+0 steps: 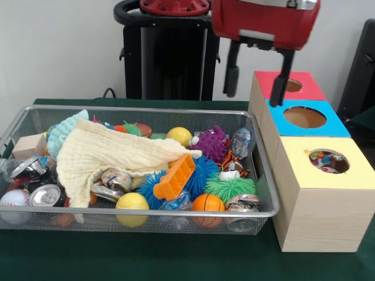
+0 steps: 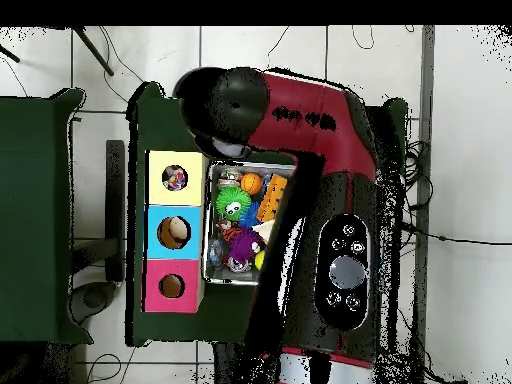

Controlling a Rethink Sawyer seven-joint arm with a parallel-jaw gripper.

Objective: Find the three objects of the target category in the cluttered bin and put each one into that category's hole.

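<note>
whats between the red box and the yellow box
The blue-topped box sits between the red-topped box and the yellow-topped box, all three in a touching row. Both views show this order.

Cream cloth [image 1: 111, 155] draped over cans [image 1: 45, 195]; orange block [image 1: 174, 177] on blue spiky ball [image 1: 202, 172]; purple ball [image 1: 212, 143], basketball [image 1: 208, 203], baseball [image 1: 14, 199], blue-topped box [image 1: 304, 119], red-topped box [image 1: 290, 85].

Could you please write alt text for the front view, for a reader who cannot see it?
A red robot arm's open, empty pincer hangs above three wooden boxes beside a wire mesh bin crowded with toys, cans and a cream cloth. Patterned cloth shows inside the round hole of the nearest, yellow-topped box.
</note>
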